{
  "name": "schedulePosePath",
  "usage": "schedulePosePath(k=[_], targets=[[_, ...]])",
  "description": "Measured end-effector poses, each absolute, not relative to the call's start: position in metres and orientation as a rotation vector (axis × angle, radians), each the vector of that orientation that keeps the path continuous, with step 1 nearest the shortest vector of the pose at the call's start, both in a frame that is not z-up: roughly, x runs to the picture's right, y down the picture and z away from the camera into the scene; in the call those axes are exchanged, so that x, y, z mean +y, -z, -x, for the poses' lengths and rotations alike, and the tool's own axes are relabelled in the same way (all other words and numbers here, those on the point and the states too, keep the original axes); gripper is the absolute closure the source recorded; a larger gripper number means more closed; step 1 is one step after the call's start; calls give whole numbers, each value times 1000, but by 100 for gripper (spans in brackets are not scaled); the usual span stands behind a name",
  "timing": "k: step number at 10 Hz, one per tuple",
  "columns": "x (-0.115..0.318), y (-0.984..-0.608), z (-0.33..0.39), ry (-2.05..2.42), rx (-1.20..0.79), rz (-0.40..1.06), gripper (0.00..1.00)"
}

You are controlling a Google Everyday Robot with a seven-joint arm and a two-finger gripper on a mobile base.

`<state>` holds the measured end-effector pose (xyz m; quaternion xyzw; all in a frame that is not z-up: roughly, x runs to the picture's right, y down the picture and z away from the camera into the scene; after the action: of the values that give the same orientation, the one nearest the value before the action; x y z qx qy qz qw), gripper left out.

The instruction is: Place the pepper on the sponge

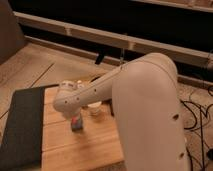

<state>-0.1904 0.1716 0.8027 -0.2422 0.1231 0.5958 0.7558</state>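
**Pepper at sponge, gripper close above**

Gripper [73, 114]: one. It sits low over the table, tucked under the white wrist end of the arm [102, 91]. Whether it is open, closed or holding anything cannot be told.

Pepper [75, 120]: one. It shows only as a small orange-red patch at the top face of the sponge, directly under the gripper. Whether it is still held just over the sponge cannot be told, and the view is too poor to be sure of contact.

Sponge [77, 127]: one. This grey-blue block lies flat on the wooden table [85, 147].

Progress: by judgement, the pepper is very nearly where the task wants it. What remains is any lowering and letting go still to be done, and lifting clear without dragging it off.

Other items:
- White cup-like vessel [95, 108]: one, just beside the sponge.
- Dark mat [22, 125]: one, along the table's left side.
- Arm: one.
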Motion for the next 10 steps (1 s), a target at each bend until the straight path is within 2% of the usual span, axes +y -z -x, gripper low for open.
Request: schedulePosePath(k=[3,10], targets=[[180,-808,197,-1273,280,545,100],[168,-797,186,-1268,293,503,100]])
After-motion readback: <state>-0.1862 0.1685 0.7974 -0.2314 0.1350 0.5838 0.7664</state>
